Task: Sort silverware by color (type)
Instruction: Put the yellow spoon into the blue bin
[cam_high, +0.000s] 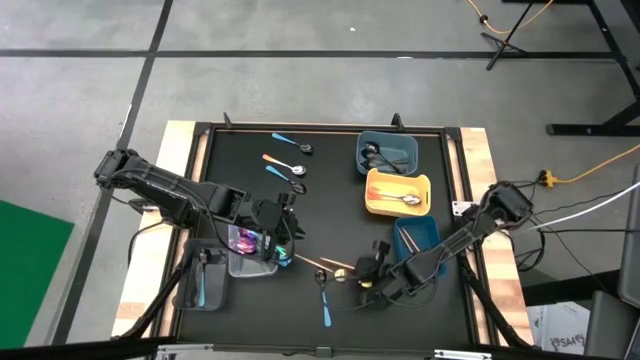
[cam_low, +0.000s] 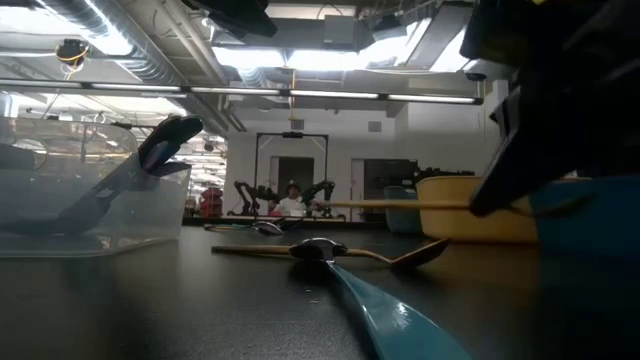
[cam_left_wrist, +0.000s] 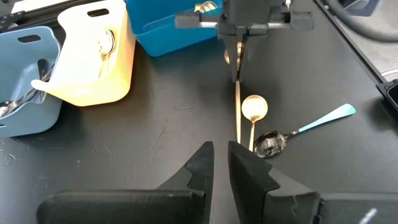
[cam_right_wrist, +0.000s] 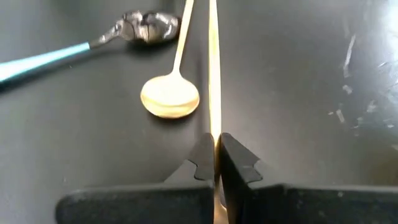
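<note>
My right gripper (cam_high: 366, 274) is low over the near middle of the table, shut on a thin gold spoon handle (cam_right_wrist: 214, 74). A second gold spoon (cam_right_wrist: 169, 96) and a teal-handled spoon with a dark bowl (cam_right_wrist: 140, 28) lie flat on the table beside it. My left gripper (cam_high: 283, 245) hovers by the clear tray (cam_high: 248, 262), which holds purple spoons. Its fingers (cam_left_wrist: 205, 163) are a narrow gap apart and hold nothing. The held handle's free end (cam_left_wrist: 238, 138) is well below them. More loose spoons (cam_high: 285, 165) lie toward the far left. My right gripper pinches the gold handle (cam_right_wrist: 214, 134) between its two fingertips. It comes in low from the table's right, and the handle runs on ahead along the line of the fingers. In the low view the handle (cam_low: 400, 205) shows level and raised off the table. Its bowl end shows past the fingers.
A grey-blue tray (cam_high: 388, 152) holds dark spoons, a yellow tray (cam_high: 398, 192) holds a silver one, and a blue tray (cam_high: 415, 238) sits next to the right arm. A grey tray (cam_high: 205, 285) stands near left. The teal spoon's handle (cam_high: 325, 310) points to the near edge.
</note>
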